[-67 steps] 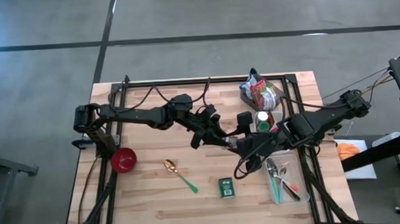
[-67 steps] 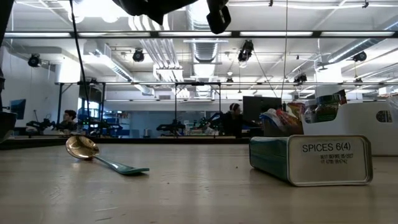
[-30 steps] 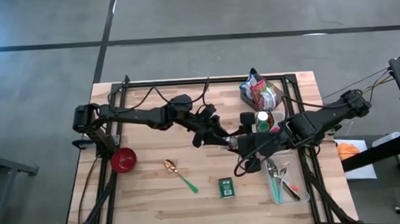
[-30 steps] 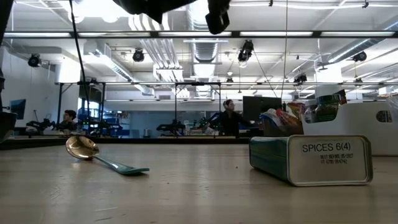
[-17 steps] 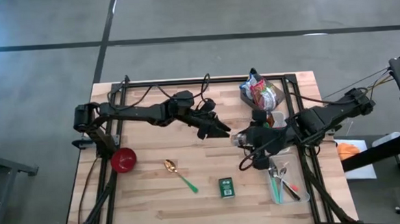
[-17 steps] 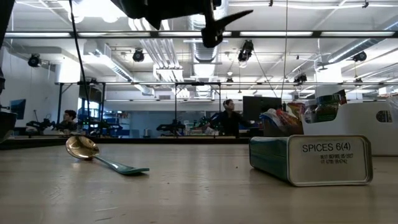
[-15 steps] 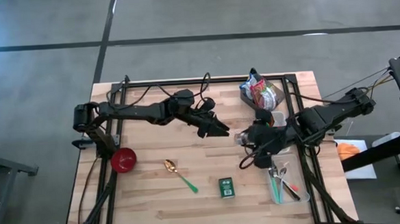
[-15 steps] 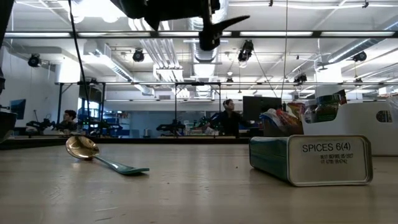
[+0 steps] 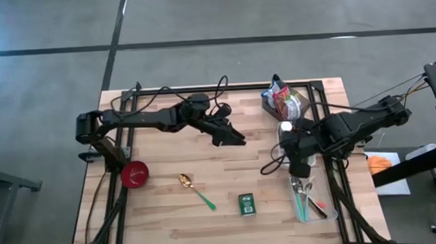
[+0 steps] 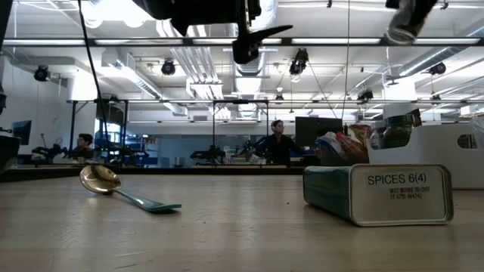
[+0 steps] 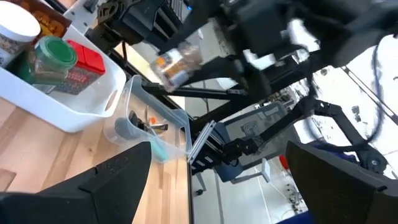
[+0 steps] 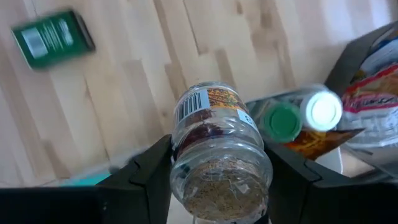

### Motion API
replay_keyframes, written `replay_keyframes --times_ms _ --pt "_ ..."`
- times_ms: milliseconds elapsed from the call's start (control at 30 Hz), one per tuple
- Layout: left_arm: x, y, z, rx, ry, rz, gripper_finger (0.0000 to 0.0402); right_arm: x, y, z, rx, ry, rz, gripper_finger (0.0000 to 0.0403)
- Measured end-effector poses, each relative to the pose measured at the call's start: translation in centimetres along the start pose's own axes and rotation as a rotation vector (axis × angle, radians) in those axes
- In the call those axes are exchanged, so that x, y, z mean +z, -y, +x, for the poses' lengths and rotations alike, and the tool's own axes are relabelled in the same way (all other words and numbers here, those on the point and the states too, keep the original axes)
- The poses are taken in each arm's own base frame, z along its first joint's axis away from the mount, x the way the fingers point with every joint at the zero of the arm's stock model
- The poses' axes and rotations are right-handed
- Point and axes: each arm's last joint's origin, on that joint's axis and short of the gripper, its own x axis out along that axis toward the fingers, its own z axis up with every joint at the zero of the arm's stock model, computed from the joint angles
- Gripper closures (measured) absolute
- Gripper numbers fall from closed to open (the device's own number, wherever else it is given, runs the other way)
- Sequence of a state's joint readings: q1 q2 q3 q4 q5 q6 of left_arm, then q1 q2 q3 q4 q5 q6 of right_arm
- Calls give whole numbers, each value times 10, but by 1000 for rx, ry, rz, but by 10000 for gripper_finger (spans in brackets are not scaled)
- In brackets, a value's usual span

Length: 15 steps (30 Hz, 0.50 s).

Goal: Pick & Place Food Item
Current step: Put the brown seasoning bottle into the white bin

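Observation:
A clear spice jar [image 12: 217,155] with a barcode label hangs in the air near the table's right side, with my right gripper [image 9: 293,149] shut on it. It also shows in the low view, high up, as the jar [image 10: 404,21]. My left gripper [image 9: 238,140] stands open and holds nothing over the table's middle, far part; its fingers [image 11: 118,180] are spread wide. A green spice tin [image 9: 245,203] lies flat on the wood near the front edge. My right gripper pinches the jar's round sides [image 12: 181,163] between its two fingers [image 12: 146,171], near the wide end that faces the wrist. The fingers come from above, pointing steeply down. The jar is lifted clear of the table, its other end pointing down past the fingertips.
A white bin [image 11: 93,93] with green-lidded and white-lidded jars stands at the right, a snack bag [image 9: 283,100] behind it. A clear tub of utensils [image 9: 309,196] sits at the front right. A gold spoon [image 9: 195,189] and a red bowl [image 9: 135,173] lie at the left.
The two grippers met over the table's middle and have parted. My left gripper has opened, let go of the jar and moved a little toward the far side. My right gripper has carried the jar toward the right edge and the white bin, tipping from nearly level to pointing down.

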<state>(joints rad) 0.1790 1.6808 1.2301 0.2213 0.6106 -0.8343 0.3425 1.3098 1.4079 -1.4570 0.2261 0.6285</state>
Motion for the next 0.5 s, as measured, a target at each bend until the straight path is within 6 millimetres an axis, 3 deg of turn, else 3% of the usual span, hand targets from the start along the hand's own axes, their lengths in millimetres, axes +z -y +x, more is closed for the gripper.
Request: replay_keyframes --times_ms 300,500 --pt "-1 16 -17 23 -37 60 26 -18 0 51 -8 -158 -163 220" --pt "-3 27 -29 41 -49 83 26 -28 2 86 -4 -224 -79 220"
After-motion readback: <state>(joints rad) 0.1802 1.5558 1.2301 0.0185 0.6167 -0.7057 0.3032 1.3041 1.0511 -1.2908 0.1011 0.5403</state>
